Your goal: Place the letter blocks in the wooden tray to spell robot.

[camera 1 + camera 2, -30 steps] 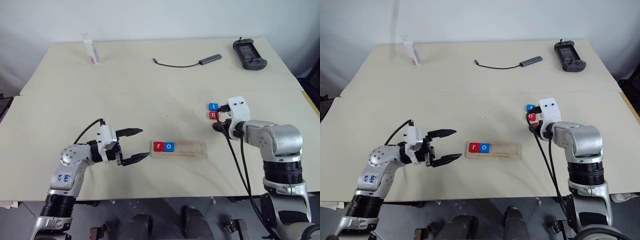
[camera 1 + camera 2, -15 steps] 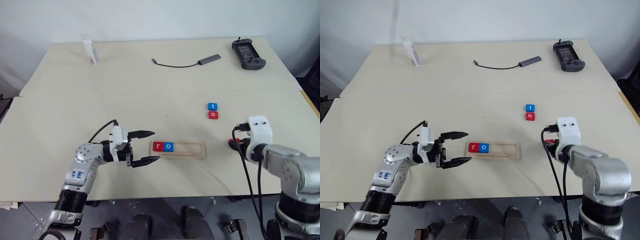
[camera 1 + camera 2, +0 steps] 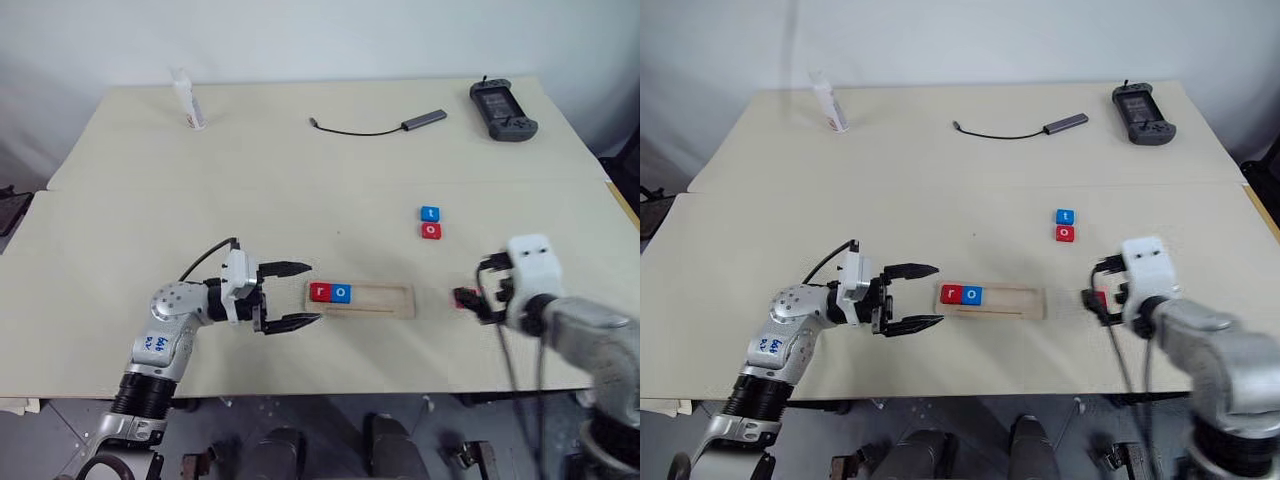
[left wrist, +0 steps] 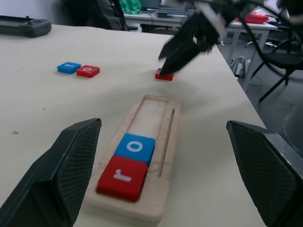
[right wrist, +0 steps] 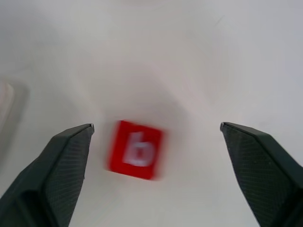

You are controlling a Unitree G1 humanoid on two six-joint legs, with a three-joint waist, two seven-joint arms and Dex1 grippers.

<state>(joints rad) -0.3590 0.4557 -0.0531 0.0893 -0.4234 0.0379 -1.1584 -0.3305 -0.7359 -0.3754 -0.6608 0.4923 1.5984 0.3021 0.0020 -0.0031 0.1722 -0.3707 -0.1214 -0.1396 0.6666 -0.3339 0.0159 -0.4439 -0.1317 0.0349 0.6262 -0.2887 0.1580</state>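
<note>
The wooden tray (image 3: 385, 300) lies at front centre, with a red r block (image 3: 319, 292) and a blue o block (image 3: 341, 293) at its left end. A blue t block (image 3: 429, 213) and a red o block (image 3: 430, 230) lie behind it to the right. On the table just right of the tray rests a red b block (image 5: 136, 149). My right gripper (image 5: 156, 126) hovers over that block, open and apart from it. At the tray's left end my left gripper (image 3: 313, 292) points along the tray, open and empty.
A white bottle (image 3: 190, 100) stands at the far left. A black cable with an adapter (image 3: 385, 125) and a black handheld controller (image 3: 503, 110) lie at the back. A seam (image 3: 200, 188) crosses the table.
My right gripper came back from the t and o blocks with the red b block, then opened and let it go beside the tray's right end. My left gripper edged toward the tray.
</note>
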